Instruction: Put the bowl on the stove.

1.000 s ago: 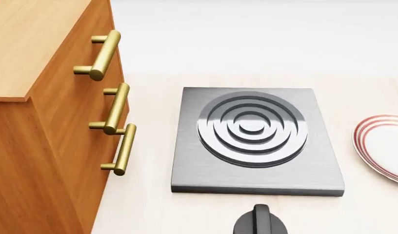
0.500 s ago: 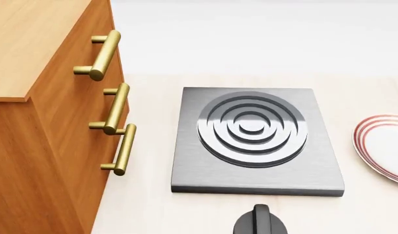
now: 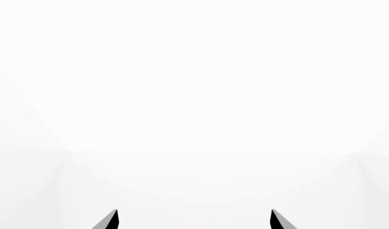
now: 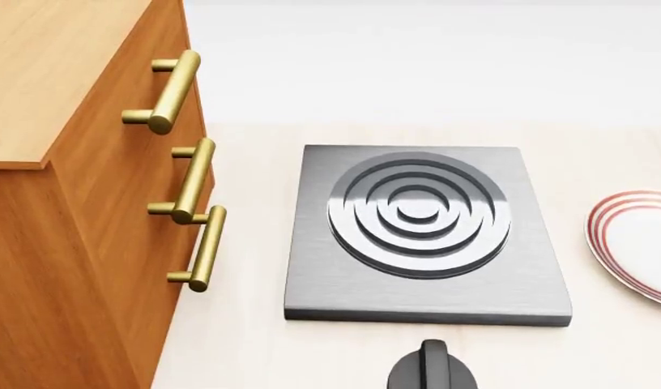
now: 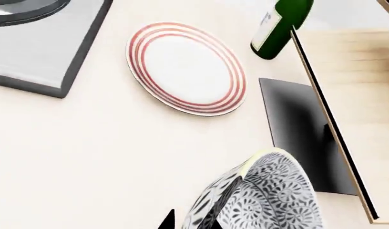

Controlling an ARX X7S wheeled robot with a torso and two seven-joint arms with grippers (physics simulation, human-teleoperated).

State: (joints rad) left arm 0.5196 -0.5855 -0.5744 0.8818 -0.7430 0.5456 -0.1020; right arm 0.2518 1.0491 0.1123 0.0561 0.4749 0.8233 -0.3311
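The bowl, white with a dense grey leaf pattern, shows tilted in the right wrist view. My right gripper is shut on it, with the bowl's wall between the two dark fingertips. The stove is a dark grey square slab with raised rings in the middle of the head view. One corner of the stove also shows in the right wrist view, beyond the plate from the bowl. My left gripper is open on a blank white background with nothing between its fingers. Neither gripper shows in the head view.
A white plate with red rim rings lies between bowl and stove, right of the stove as the plate. A green bottle and a thin wooden board stand near the bowl. A black knob and a wooden cabinet flank the stove.
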